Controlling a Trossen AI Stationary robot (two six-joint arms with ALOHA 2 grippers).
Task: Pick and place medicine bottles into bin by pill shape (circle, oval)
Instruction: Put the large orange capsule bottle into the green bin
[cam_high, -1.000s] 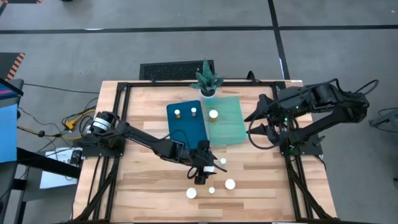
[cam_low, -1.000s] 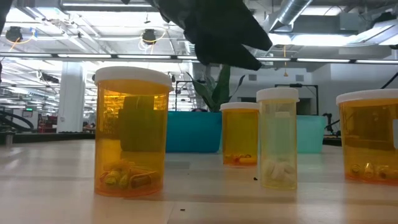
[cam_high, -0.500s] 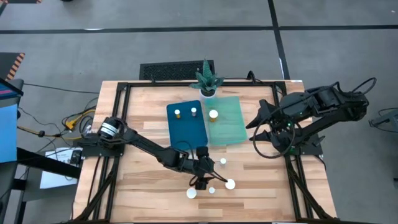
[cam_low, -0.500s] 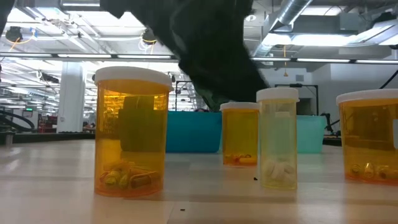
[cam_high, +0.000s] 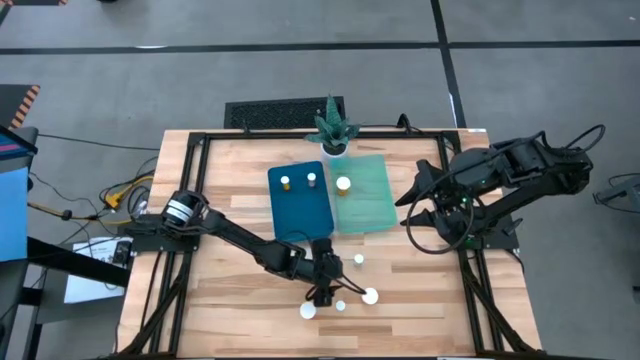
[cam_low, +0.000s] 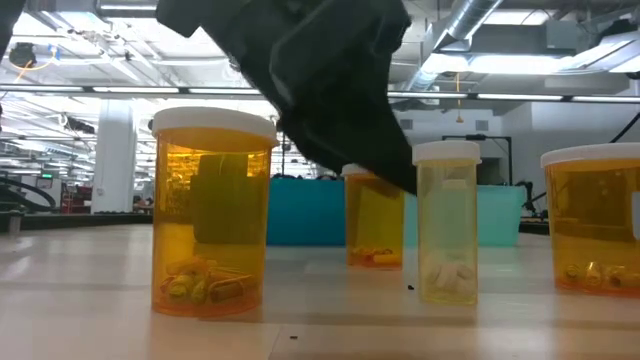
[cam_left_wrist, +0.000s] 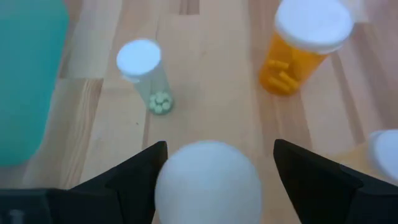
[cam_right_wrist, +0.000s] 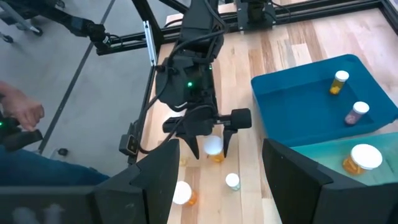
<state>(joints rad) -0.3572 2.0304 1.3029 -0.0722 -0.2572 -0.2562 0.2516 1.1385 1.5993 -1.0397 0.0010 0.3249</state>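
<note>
Entry: left gripper (cam_left_wrist: 214, 163) over a pill bottle (cam_left_wrist: 205, 182), pick under way.
Jaws apart, white cap between them; next, close and lift toward a bin (cam_high: 300, 198). Right gripper (cam_high: 415, 202) idle, jaws apart.

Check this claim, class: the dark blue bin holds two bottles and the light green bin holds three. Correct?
Not quite. The dark blue bin does hold two bottles, but the light green bin holds only one, the white-capped bottle near its left edge. The high view shows this.
</note>
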